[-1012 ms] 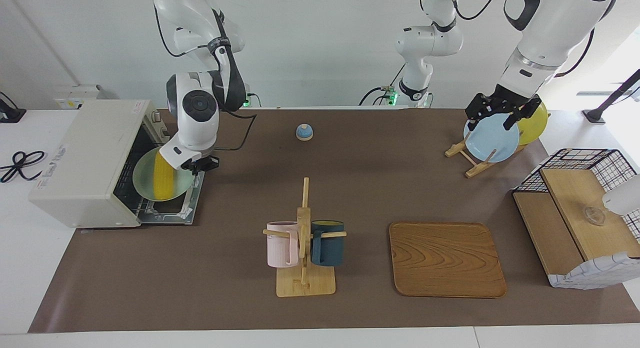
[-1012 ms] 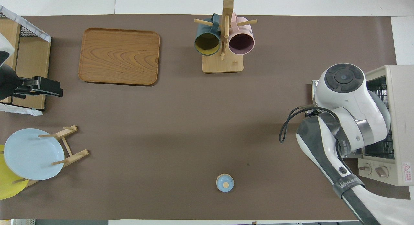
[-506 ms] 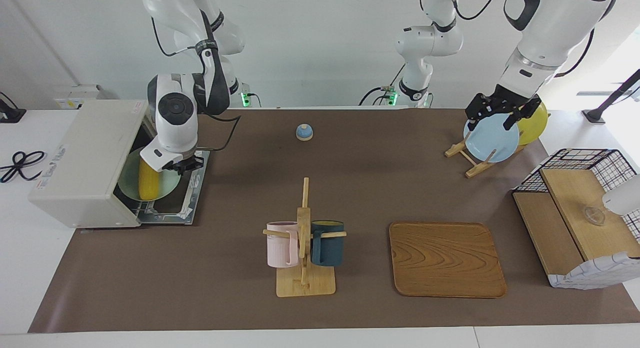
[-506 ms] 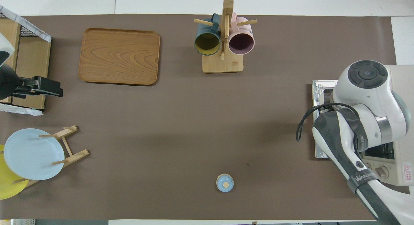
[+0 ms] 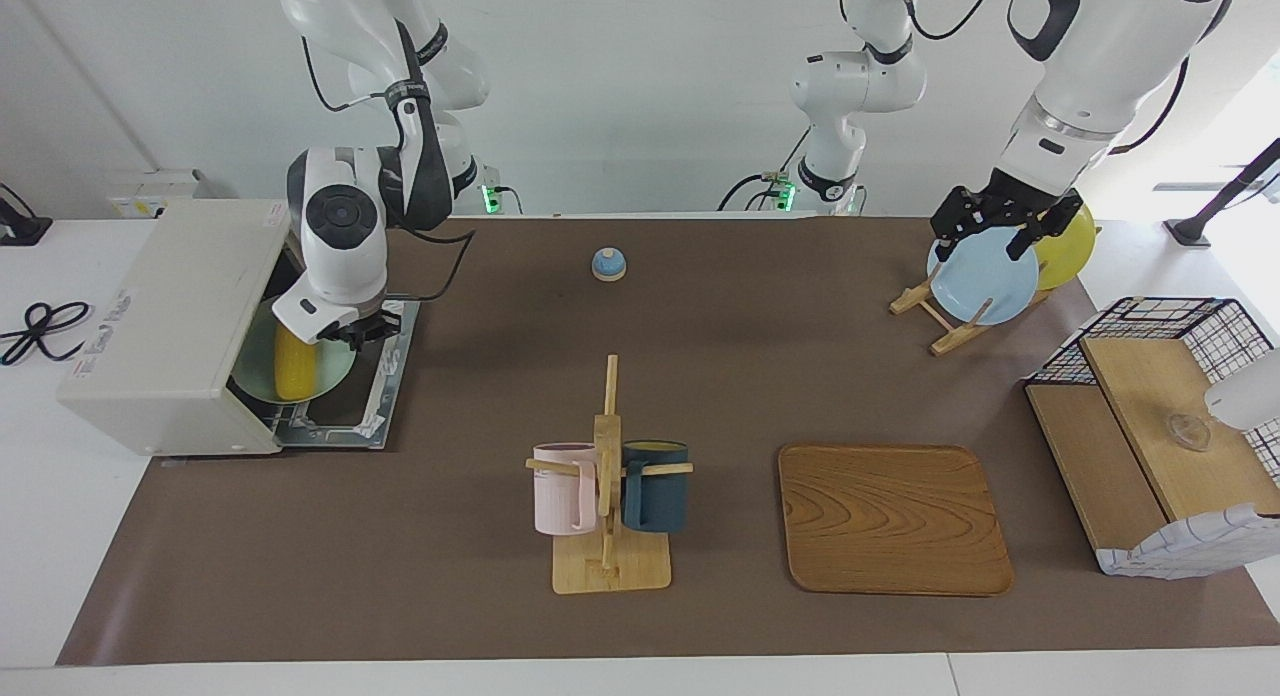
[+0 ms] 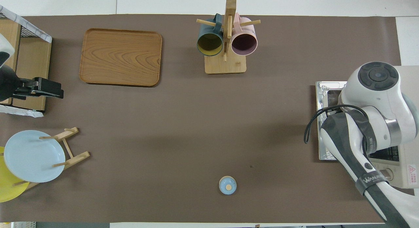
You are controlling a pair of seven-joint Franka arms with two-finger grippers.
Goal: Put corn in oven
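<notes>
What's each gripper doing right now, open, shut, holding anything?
Left gripper: open, holding nothing, high over the table.
Right gripper: shut on the green plate carrying the corn, at the oven mouth.

Bright yellow corn, off-white oven

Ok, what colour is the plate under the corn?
Pale green; the plate carrying the corn shows best in the facing view, at the oven mouth.
</notes>
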